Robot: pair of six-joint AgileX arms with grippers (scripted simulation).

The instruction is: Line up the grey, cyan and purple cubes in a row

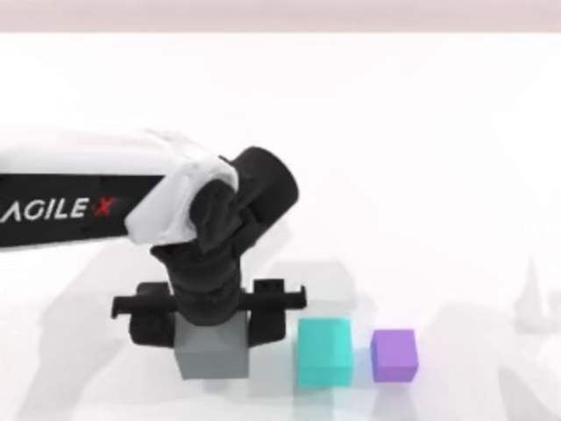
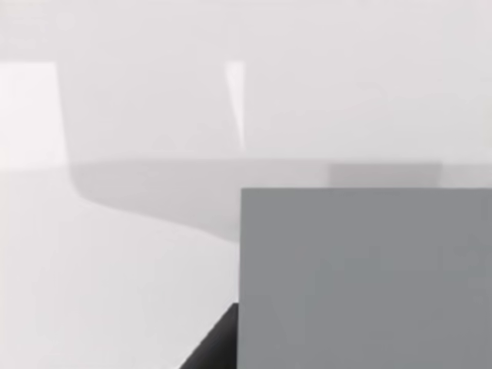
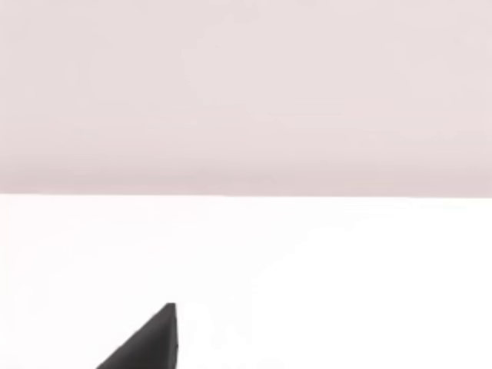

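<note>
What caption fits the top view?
Left gripper over grey cube, beside cyan cube and purple cube.

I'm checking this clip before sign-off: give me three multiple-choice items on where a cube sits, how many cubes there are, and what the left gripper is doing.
1. Which cube sits between the other two in the top view?
A. grey
B. cyan
C. purple

2. How many cubes are on the table?
A. two
B. three
C. four

3. Where is the left gripper?
A. over the grey cube
B. over the purple cube
C. parked off the table

Answers:
1 B: the cyan cube lies between the grey cube and the purple cube.
2 B: only those three show on the table.
3 A: the left gripper straddles the grey cube, fingers either side.
</note>
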